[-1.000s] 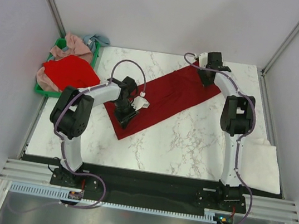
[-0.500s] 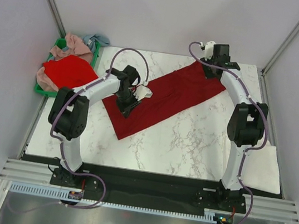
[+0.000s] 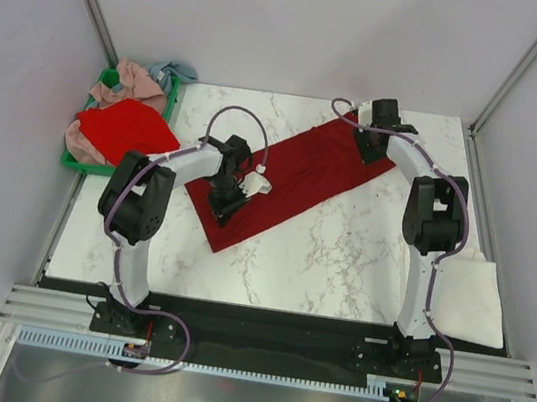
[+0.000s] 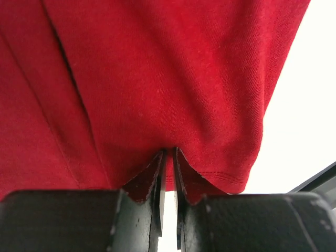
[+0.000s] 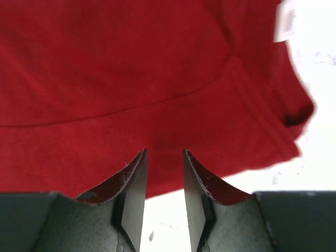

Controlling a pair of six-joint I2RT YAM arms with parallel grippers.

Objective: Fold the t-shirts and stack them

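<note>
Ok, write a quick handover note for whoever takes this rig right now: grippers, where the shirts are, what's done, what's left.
Grippers: the left gripper is shut on the near-left end of the dark red shirt. The right gripper is at its far-right edge, jaws slightly apart, grip unclear.
Done: that shirt lies as a long diagonal strip on the table. A white shirt lies flat at the near-right edge.
Left: finish this fold, then the bright red shirt, pink shirt and blue shirt heaped in the green crate.
</note>
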